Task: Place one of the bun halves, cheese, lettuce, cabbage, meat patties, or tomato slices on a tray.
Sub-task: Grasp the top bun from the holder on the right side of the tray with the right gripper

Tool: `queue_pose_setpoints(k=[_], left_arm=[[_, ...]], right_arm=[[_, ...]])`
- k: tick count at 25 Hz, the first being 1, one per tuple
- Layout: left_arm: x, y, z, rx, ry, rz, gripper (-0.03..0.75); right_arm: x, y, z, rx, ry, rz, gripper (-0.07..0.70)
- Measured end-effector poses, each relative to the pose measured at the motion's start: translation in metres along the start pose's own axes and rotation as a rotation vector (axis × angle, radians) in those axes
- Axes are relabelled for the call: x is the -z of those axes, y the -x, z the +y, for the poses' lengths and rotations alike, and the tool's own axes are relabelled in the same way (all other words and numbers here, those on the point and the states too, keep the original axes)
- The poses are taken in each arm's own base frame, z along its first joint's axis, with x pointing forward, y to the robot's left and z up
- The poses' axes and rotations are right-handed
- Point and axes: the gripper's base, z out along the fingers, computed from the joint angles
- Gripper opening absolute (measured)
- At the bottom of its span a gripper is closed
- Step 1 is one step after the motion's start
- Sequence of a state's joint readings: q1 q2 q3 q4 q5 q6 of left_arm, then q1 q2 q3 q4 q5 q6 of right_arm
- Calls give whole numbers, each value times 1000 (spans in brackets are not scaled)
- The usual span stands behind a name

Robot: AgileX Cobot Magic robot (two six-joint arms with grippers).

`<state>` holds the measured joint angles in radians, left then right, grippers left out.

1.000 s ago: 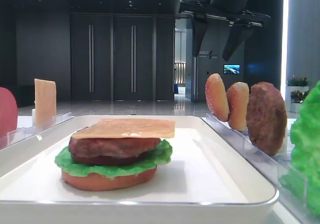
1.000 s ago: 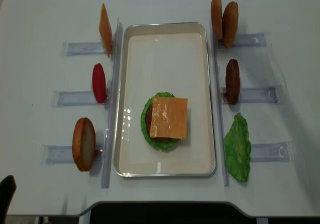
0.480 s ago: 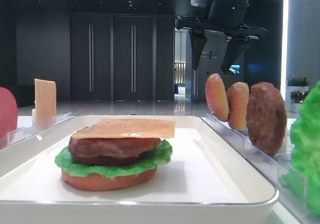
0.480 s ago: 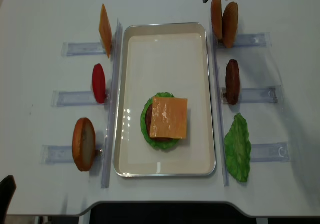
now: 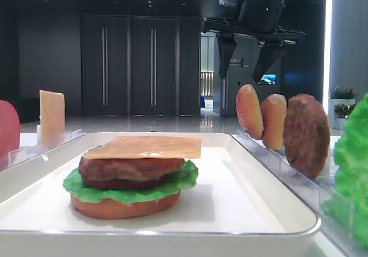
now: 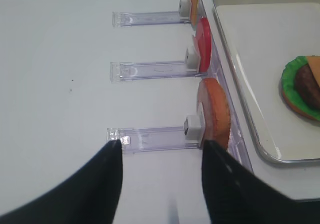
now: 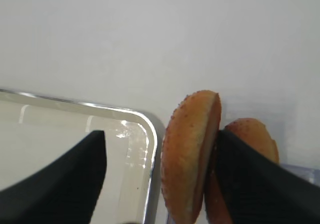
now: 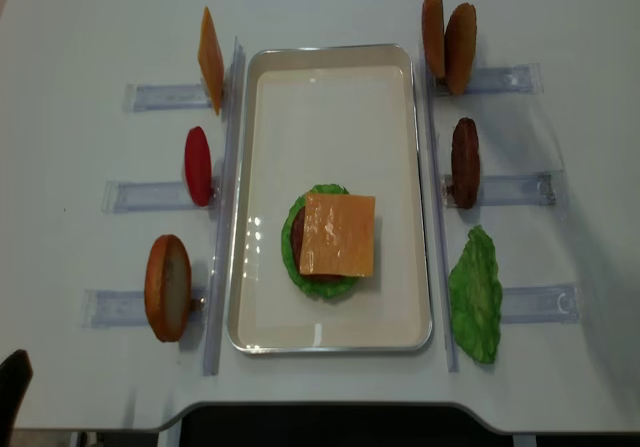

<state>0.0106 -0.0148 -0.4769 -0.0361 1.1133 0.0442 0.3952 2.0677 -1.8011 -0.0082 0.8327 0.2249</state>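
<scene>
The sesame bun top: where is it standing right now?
In the overhead view the sesame bun top stands on edge at the far right, just outside the tray corner, beside a second bun half.

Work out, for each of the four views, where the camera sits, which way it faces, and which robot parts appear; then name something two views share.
Low exterior: at table level by the tray's near rim, facing the right gripper.
Overhead exterior: above, looking down on the cheese-topped stack.
Right wrist: looks down between dark fingers at the sesame bun top.
Left wrist: looks past dark fingers at the left racks.
Shared: both exterior views show the stack.
</scene>
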Motion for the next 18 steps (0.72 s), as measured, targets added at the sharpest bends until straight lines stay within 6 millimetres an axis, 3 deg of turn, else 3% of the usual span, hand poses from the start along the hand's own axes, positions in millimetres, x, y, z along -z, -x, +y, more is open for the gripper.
queue_pose_setpoints(k=[7, 13, 18], left_arm=[[0, 0, 0, 0, 0, 0, 391], [0, 0, 0, 0, 0, 0, 391], [0, 0, 0, 0, 0, 0, 391]], right_arm=[[-1, 0, 0, 0, 0, 2, 448], [-19, -7, -2, 0, -12, 54, 448], [-20, -6, -1, 0, -8, 38, 441]])
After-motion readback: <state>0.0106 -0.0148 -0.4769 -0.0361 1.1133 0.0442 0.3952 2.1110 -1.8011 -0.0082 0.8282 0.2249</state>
